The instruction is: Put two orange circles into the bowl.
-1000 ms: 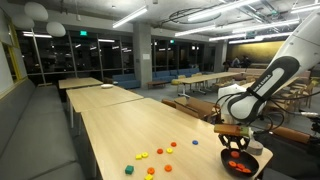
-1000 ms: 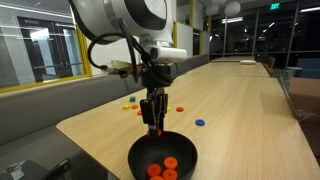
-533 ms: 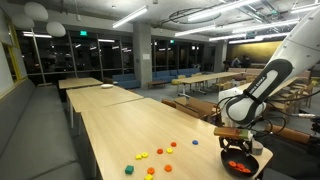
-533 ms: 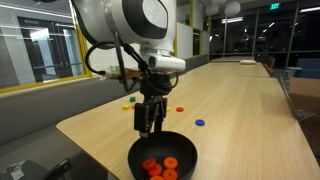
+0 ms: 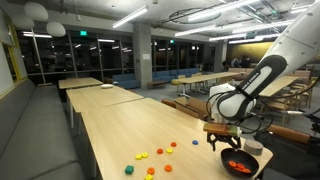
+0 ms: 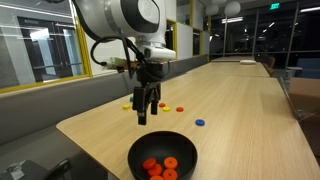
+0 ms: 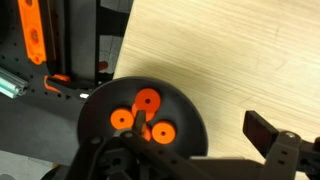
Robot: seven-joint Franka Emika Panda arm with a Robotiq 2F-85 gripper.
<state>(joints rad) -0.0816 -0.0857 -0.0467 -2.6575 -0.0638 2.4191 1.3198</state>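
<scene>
Lifting clear of the bowl point(image 6: 165, 142) after hanging just above it a second ago, and now hovering over the bare desk point(image 6: 240, 110) just beside the bowl, on the side toward the scattered pieces. Spreading the jaws wide after pinching them together a second ago, and gripping nothing. Pointing the jaws straight down at the desk in both exterior views. Holding five orange circles point(image 7: 148, 100) inside the bowl, bunched near its middle and touching or almost touching one another in the wrist view. Keeping the bowl upright close to the end edge of the desk in both exterior views. Leaving loose coloured pieces flat on the desk apart from the bowl: a blue disc point(image 6: 200, 124) nearest it, a red disc point(image 6: 180, 108) beyond that, then yellow discs point(image 5: 142, 155), and a green block farthest from it. Showing further small pieces between the yellow discs and the bowl, too tiny for telling orange from red.
</scene>
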